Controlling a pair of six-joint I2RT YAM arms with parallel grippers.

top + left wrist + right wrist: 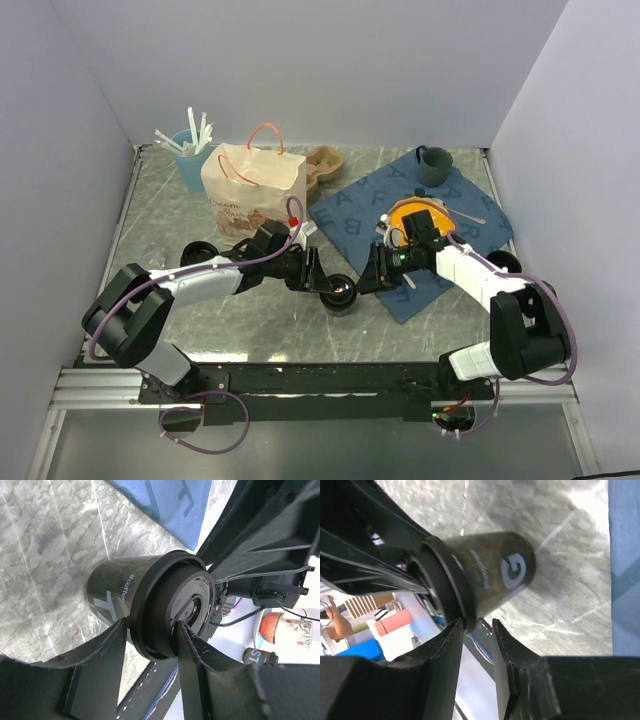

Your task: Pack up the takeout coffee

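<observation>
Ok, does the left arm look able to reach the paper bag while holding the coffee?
Probably yes. The left hand is closing on the takeout coffee's rim; the paper bag stands close behind that arm, nothing between. The right hand, open beside the coffee, must clear first.

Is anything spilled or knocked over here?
Nothing stands out. The takeout coffee is upright with its lid on, its rim between the left gripper's closing fingers, and the paper bag is upright too.
</observation>
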